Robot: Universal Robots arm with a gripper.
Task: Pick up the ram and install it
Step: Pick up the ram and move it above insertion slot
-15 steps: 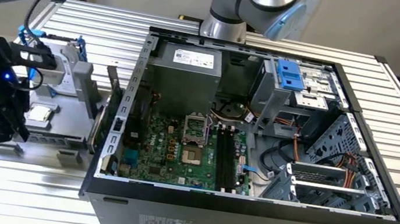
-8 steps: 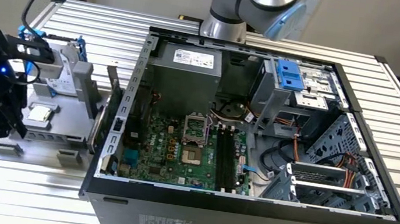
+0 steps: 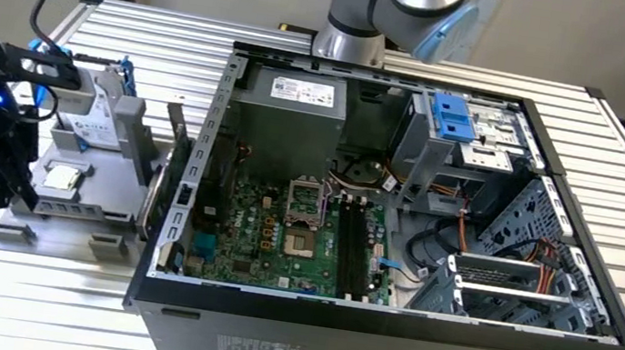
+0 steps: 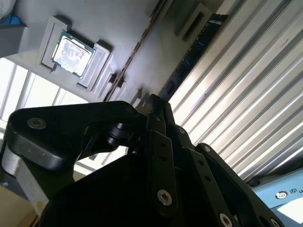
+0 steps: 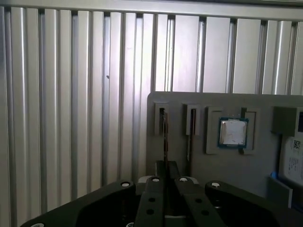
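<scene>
Right at the claw's (image 5: pixel 166 165) tip in the first wrist view, the thin edge of the ram (image 4: pixel 194 52) ran straight away from it, on edge and lifted above a narrow holder on the grey fixture plate (image 5: pixel 255 175). The second wrist view showed the same dark stick reaching from the claw's tip out toward the far end of that holder. The claw was pinching the stick. A processor chip (image 5: pixel 233 132) sat in a square recess of the same plate, off to one side of the claw and a little farther out than the ram's holder. Beyond the plate's edge lay the ribbed metal table (image 5: pixel 71 94). The open computer case (image 3: pixel 389 333) stood well apart from the claw, on the far side of the fixture plate, and its long black memory slots (image 3: pixel 354 245) looked empty, though they were small and dark in the exterior view. I judged the task to be at its first step: the claw had the ram and had raised it clear of its holder, and the carry to the case and the seating in a slot were all left to do.
</scene>
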